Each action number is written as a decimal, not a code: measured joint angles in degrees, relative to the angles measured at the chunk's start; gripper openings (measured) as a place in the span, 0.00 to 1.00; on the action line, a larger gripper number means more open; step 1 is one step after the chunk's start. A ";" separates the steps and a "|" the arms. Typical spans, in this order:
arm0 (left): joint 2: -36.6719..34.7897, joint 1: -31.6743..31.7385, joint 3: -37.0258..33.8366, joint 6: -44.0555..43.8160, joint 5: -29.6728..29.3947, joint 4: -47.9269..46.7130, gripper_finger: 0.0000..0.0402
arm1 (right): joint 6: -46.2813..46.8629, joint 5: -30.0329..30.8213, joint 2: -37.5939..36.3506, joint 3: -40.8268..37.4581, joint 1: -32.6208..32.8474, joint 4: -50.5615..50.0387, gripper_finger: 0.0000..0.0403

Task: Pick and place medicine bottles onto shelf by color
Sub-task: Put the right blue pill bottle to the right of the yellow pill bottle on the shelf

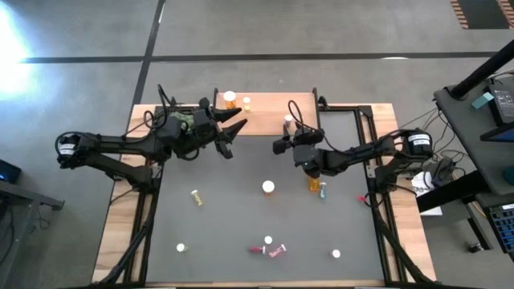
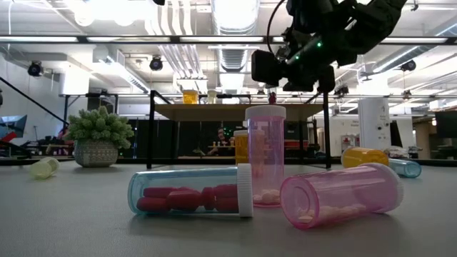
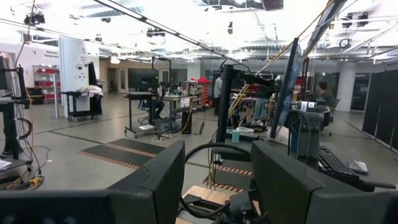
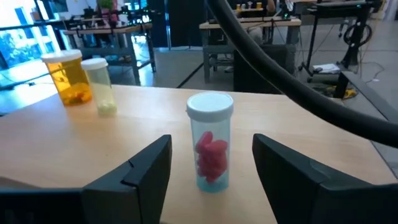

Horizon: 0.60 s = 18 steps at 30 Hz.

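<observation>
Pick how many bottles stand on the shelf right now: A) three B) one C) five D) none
A: the orange bottle and yellowish bottle stand together, and the blue-tinted bottle of red pills stands apart, between the right pincer's open fingers.

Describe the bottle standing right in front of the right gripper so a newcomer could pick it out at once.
Find the light-wood shelf at the table's far edge. On it, between the right gripper's open fingers, stands a clear bottle with a white cap and red pills. The orange bottle and the pale yellowish bottle stand together farther along the board.
</observation>
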 joint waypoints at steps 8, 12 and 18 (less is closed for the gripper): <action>0.00 0.01 -0.02 0.08 0.00 -0.04 0.42 | 2.33 -2.89 1.31 0.00 -1.07 0.74 0.41; 0.00 0.01 -0.04 0.09 0.00 -0.04 0.42 | 2.47 -2.89 2.03 0.00 -1.80 1.49 0.39; 0.02 0.01 -0.11 0.08 0.00 -0.05 0.42 | 2.38 -2.99 2.29 0.00 -2.41 2.46 0.39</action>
